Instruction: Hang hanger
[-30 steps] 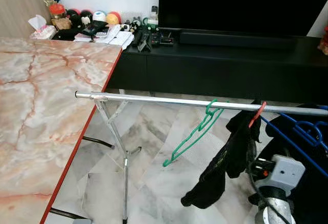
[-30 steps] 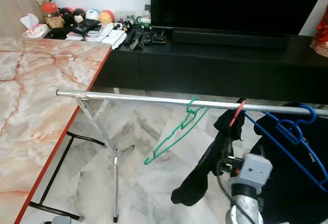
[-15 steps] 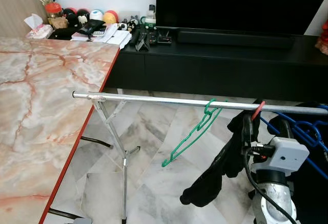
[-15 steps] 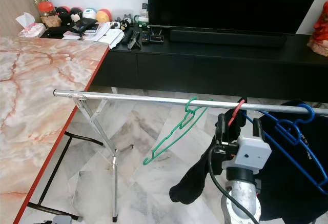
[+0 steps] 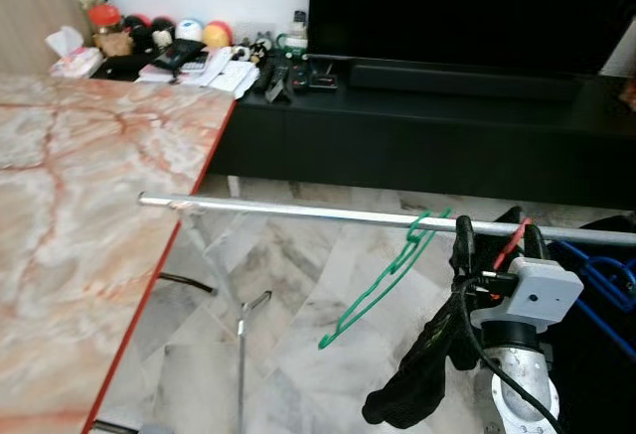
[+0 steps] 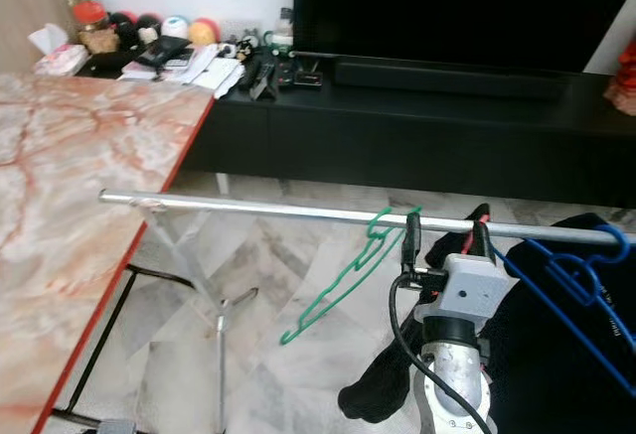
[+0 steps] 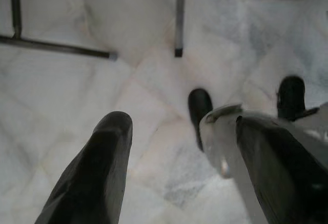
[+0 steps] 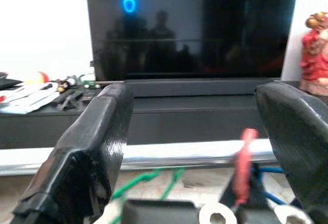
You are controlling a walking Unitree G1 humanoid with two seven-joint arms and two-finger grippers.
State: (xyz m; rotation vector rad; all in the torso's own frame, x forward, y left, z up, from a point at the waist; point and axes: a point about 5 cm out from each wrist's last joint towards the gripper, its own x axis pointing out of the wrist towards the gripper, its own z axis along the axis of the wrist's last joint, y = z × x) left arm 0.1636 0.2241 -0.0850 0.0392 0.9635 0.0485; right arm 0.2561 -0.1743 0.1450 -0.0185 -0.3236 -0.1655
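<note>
A marble table (image 5: 70,216) stands beside a black TV console (image 5: 427,126) on a marble floor (image 5: 288,355).

**Right end effector raised at the clothes rail**

The right end effector (image 5: 494,242) is up at the silver rail (image 5: 328,214), fingers spread, either side of a red hanger (image 5: 513,241) carrying a black garment (image 5: 429,364). A green hanger (image 5: 383,280) hangs just beside it, blue hangers (image 5: 594,275) farther along. The marble tabletop (image 5: 70,225) has a red edge.
</note>
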